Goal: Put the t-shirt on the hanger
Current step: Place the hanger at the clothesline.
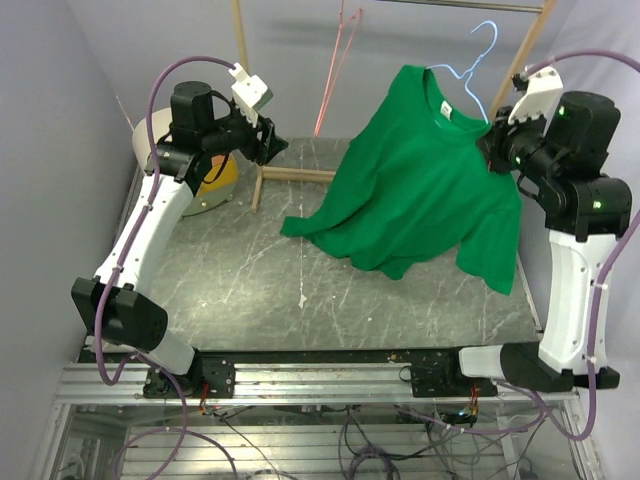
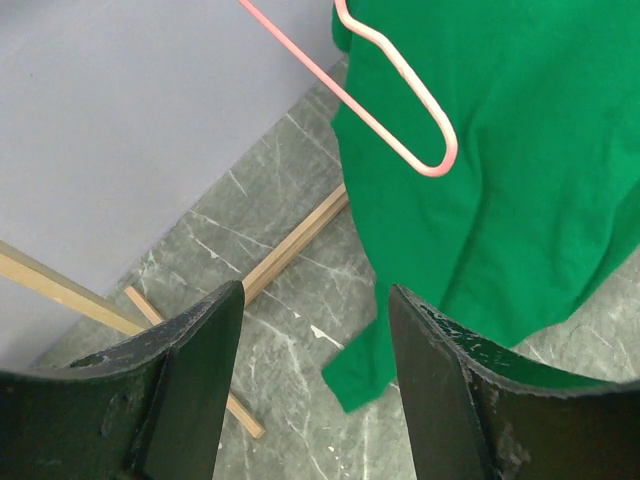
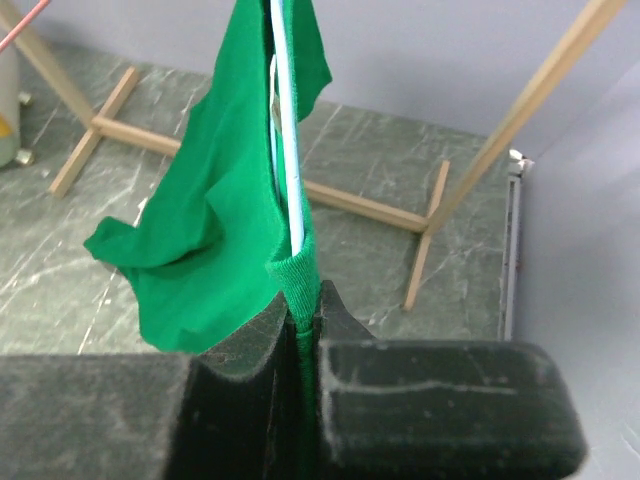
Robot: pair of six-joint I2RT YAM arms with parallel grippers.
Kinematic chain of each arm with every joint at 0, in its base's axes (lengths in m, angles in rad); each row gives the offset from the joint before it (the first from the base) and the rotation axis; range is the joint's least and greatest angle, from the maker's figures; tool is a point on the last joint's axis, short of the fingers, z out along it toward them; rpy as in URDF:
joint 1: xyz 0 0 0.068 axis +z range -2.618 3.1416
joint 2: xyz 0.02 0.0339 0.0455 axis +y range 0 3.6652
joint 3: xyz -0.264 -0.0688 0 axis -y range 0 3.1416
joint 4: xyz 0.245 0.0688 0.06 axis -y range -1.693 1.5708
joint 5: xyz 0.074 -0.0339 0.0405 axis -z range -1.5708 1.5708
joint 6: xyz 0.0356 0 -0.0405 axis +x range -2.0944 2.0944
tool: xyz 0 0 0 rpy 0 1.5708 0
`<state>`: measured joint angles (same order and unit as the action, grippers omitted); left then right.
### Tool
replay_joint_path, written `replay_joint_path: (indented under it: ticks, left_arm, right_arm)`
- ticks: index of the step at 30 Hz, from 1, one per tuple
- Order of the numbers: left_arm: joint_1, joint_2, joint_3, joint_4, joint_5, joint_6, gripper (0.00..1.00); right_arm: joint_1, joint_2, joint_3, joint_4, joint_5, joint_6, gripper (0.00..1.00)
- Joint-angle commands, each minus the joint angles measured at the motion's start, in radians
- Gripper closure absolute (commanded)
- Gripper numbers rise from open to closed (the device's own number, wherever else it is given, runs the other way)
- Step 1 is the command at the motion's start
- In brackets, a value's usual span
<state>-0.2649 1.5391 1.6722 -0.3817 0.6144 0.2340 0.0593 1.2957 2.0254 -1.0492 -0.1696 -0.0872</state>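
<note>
Right end effector (image 3: 300, 312) clamped on t-shirt (image 1: 420, 190) shoulder, hanger (image 1: 478, 62) wire inside. Left end effector (image 2: 315, 300) spread, gripping nothing. Collar label (image 1: 444, 109) print unreadable. Hem touches table (image 1: 250, 260).

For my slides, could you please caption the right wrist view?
The right gripper pinches the t-shirt, with the hanger inside it, before a wooden rack.

The left white-and-black arm (image 1: 150, 220) reaches up and forward, and the left black two-finger gripper (image 2: 315, 330) is raised, jaws parted, holding nothing. The right white-and-black arm (image 1: 570, 280) stands near upright, with the right black two-finger gripper (image 3: 303, 310) clamped on the bright green cloth t-shirt (image 3: 220, 220).
</note>
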Motion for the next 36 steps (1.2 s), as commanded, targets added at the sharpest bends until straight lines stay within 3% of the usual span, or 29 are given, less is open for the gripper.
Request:
replay_joint_path:
  ticks: [1, 12, 36]
  left_arm:
    - [0.007, -0.009, -0.012, 0.045, 0.027, -0.018, 0.30]
    - [0.007, -0.035, -0.050, 0.050, 0.026, -0.022, 0.31]
    - [0.010, -0.047, -0.124, 0.085, 0.047, -0.012, 0.31]
  right_arm:
    - [-0.007, 0.101, 0.125, -0.004, 0.128, 0.053, 1.00]
    - [-0.009, 0.280, 0.265, 0.091, 0.228, 0.069, 1.00]
    - [-0.023, 0.248, 0.219, 0.391, 0.339, 0.015, 1.00]
